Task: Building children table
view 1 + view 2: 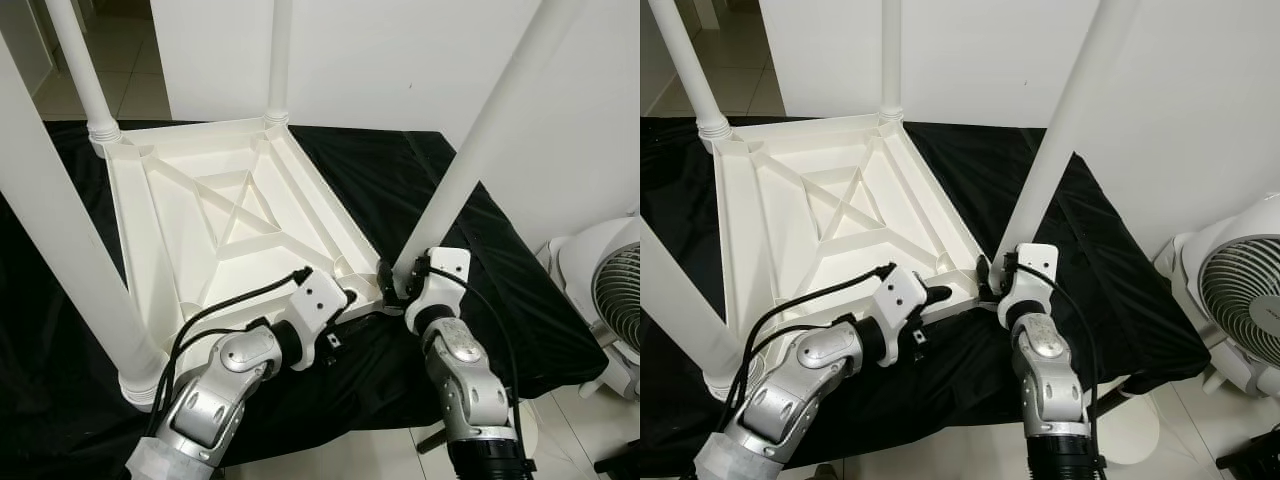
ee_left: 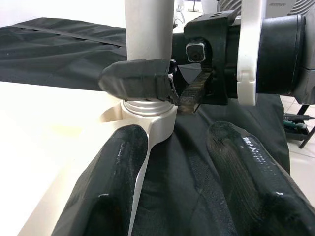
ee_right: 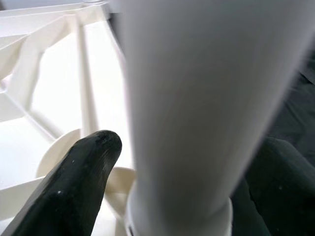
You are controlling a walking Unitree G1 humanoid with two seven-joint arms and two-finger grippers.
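The white tabletop (image 1: 210,215) lies upside down on a black cloth (image 1: 480,250), four white legs standing up from its corners. The right gripper (image 1: 392,285) has its open fingers around the near-right leg (image 1: 470,160) at its base. The left gripper (image 1: 352,298), fingers parted, reaches toward that corner socket.

Right wrist view. A white table leg (image 3: 197,103) stands upright, close to the camera and blurred. Its foot sits in a round socket (image 3: 172,216) at a corner of the upturned white tabletop (image 3: 54,83), whose ribs cross behind. One black finger (image 3: 74,182) of the right gripper (image 3: 182,187) lies on one side of the leg, the other on the far side, the leg between them. Black cloth (image 3: 300,93) shows beyond the leg.
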